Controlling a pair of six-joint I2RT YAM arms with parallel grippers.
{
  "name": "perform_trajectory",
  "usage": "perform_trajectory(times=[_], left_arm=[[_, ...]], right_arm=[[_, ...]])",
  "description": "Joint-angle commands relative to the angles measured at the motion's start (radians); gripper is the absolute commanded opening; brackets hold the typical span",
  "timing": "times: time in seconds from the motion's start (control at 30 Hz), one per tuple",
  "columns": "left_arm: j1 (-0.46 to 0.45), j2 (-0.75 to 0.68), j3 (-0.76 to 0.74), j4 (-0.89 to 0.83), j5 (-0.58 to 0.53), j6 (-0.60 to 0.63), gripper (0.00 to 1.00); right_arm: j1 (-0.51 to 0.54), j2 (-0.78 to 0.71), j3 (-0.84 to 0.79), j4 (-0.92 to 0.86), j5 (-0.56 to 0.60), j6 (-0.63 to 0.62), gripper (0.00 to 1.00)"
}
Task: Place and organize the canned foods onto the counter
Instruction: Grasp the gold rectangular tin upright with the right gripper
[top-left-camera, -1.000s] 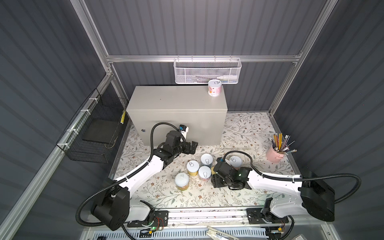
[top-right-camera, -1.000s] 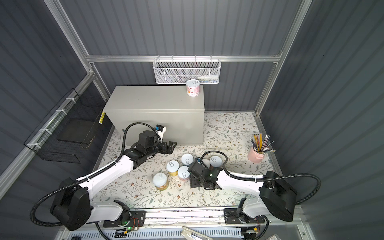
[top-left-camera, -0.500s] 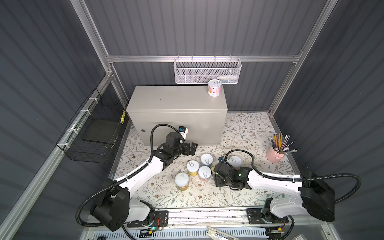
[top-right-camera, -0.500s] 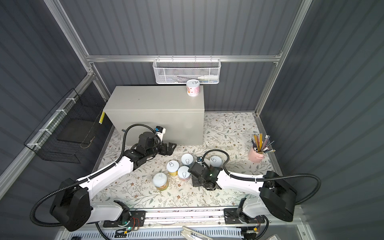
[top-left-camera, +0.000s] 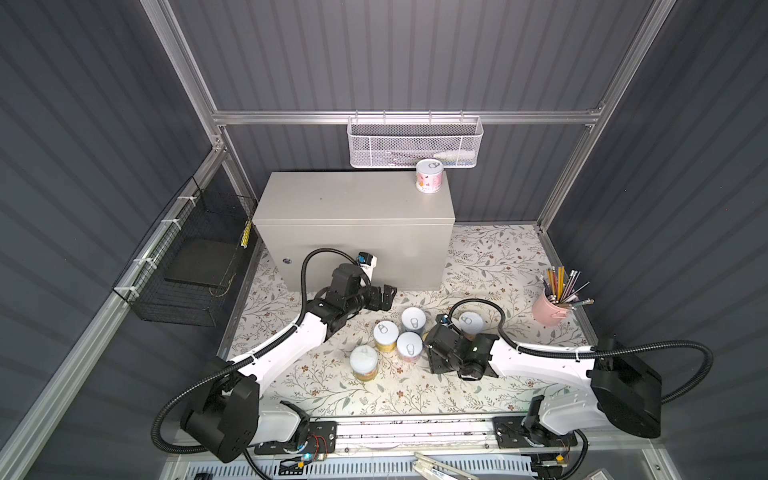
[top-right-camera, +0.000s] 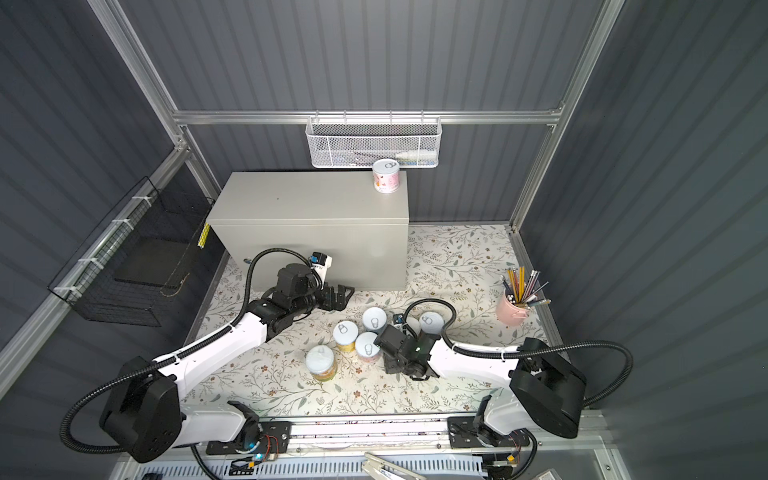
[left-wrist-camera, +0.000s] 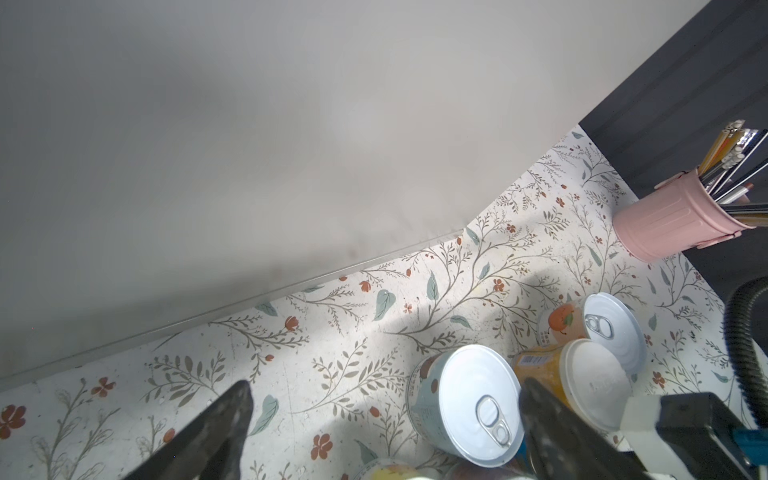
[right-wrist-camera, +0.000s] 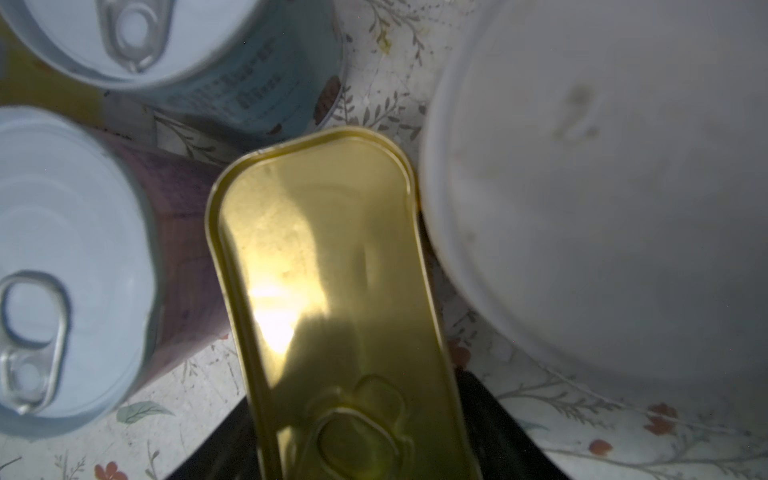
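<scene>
among the cans (right-wrist-camera: 62, 257), right gripper (right-wrist-camera: 357, 440) tight around gold-topped tin (right-wrist-camera: 324, 257)

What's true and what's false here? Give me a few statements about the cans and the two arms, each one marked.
1. A pink-labelled can stands on the grey metal box. True.
2. The left gripper holds a can. False: its fingers are open and empty.
3. The gold-topped tin sits between the fingers of the right gripper. True.
4. The pink pencil cup has tipped over. False: it stands upright.
5. The white mesh basket stands on the box. False: it hangs from the back rail.
</scene>
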Motion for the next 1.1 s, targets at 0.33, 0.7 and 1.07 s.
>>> perform_trajectory(times=[0.33, 0.7, 1.07], left_arm=[[-0.004, 0.012, -0.012, 0.012, 0.021, -0.018, 1.0], [-0.005, 0.013, -0.02, 0.01, 0.033, -0.016, 1.0], [-0.005, 0.004, -0.025, 0.014, 0.028, -0.011, 1.0]], right_arm=[[0.003, 0.035, 0.047, -0.027, 0.052, -0.035, 0.49], [0.006, -0.087, 0.025, -0.038, 0.067, -0.016, 0.43], [0.005, -0.22, 0.01, -0.046, 0.077, 0.007, 0.48]])
